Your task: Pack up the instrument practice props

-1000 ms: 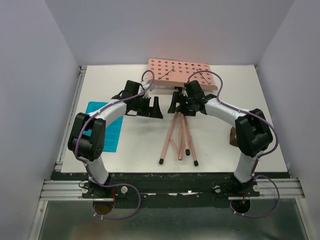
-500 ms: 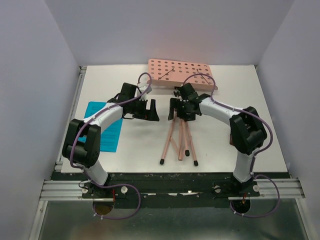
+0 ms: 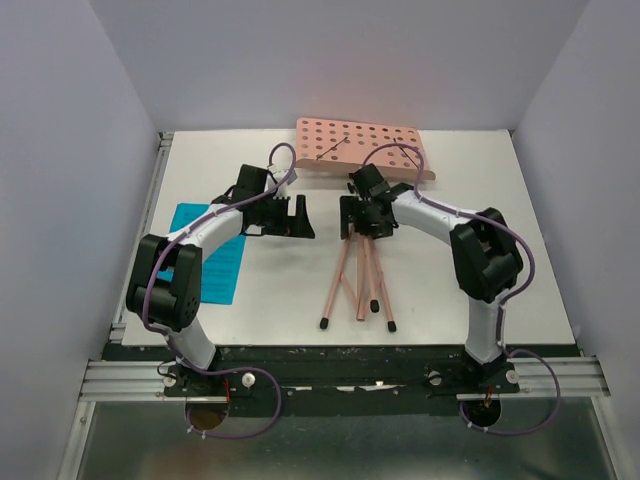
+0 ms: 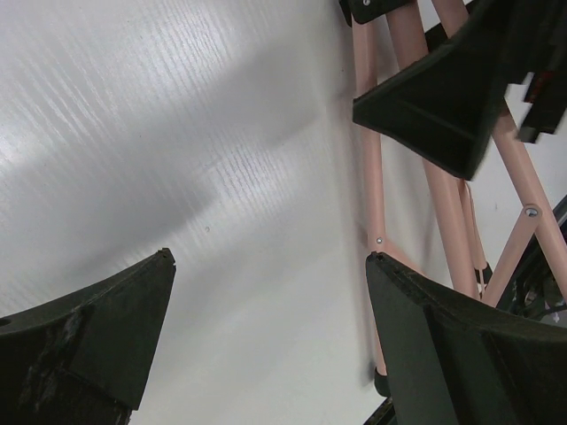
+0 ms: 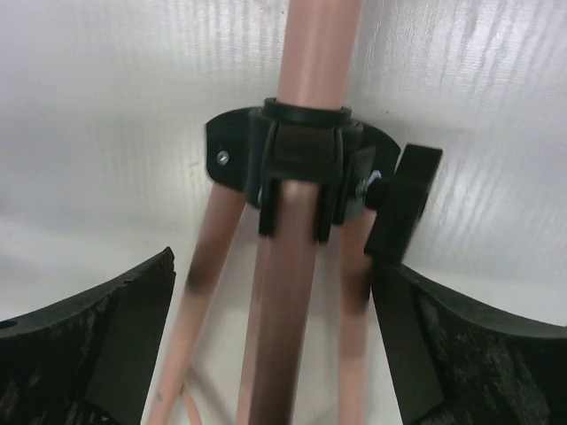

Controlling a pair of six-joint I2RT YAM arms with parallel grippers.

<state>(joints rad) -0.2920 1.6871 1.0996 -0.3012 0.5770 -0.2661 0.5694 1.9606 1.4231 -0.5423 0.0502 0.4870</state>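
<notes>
Right tool [image 5: 275, 266] gapes astride pink music stand [image 5: 314, 53].

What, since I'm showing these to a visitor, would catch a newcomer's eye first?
The pink music stand lies flat mid-table, its perforated desk at the far edge and its thin legs pointing toward the near edge. The right hand hangs open over the black collar where the legs meet, and the left hand, also open, is just left of it. A bright blue sheet lies at the left, partly under the left arm.
</notes>
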